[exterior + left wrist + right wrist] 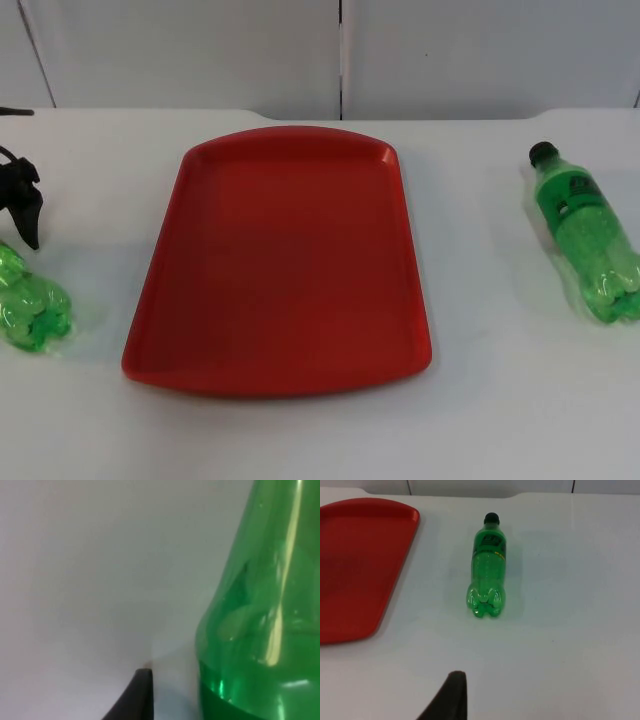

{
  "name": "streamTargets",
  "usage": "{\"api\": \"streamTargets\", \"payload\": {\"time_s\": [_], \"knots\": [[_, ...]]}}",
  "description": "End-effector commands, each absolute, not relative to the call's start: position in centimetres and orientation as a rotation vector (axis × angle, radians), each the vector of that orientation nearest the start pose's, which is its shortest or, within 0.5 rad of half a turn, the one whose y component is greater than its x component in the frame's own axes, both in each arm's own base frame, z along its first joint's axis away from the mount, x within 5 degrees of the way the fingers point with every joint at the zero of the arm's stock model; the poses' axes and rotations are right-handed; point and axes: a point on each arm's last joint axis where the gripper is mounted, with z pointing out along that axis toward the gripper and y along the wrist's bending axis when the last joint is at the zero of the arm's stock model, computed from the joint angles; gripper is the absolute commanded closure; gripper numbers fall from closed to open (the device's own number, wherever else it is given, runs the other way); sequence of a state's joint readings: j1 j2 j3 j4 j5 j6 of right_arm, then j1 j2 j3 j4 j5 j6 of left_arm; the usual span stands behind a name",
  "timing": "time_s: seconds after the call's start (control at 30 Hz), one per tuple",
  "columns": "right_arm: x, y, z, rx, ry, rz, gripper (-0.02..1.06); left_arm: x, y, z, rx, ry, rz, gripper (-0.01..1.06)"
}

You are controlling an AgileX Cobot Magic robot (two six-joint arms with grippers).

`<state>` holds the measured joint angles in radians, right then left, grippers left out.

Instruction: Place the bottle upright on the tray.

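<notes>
Trouble spot is the left gripper [22, 205], down at the neck end of the left bottle [32, 300] lying on the table beside the empty red tray [280, 255]; can't tell if it's actually clamped. A loose hold on that slick plastic and it rolls away. Right bottle [588, 235] lies flat too, with the right gripper [451, 697] waiting well back, empty, open or closed unclear.

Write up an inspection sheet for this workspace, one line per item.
Surface: white table.
Job's things: red tray mid-table, nothing on it; green bottle lying right of tray, black cap toward the wall; second green bottle lying left of tray.
Clutter: nothing seen.
Hands: left hand at the second bottle's neck end; right hand back from the right bottle, its fingertip over bare table.
Cables: omitted.
Surroundings: grey partition wall.
</notes>
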<state>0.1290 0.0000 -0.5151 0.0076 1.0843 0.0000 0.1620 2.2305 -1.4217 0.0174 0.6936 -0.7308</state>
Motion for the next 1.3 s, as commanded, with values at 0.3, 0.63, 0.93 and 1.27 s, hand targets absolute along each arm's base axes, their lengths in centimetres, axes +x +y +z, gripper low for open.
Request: {"api": "streamTargets", "payload": {"time_s": [0.3,0.63,0.93,1.27], "knots": [[-0.75,-0.02,28.05,-0.12,2.042,0.093,-0.01,41.5,6.97,8.31,-1.255,2.714,-0.05,0.0],[-0.75,-0.02,28.05,-0.12,2.042,0.093,-0.01,41.49,6.94,8.31,-1.25,2.719,-0.053,0.03],[-0.75,-0.02,28.05,-0.12,2.042,0.093,-0.01,41.65,6.97,8.45,-1.235,2.717,-0.055,0.15],[-0.75,-0.02,28.05,-0.12,2.042,0.093,-0.01,41.61,6.98,8.44,-1.263,2.709,-0.053,0.82]]}}
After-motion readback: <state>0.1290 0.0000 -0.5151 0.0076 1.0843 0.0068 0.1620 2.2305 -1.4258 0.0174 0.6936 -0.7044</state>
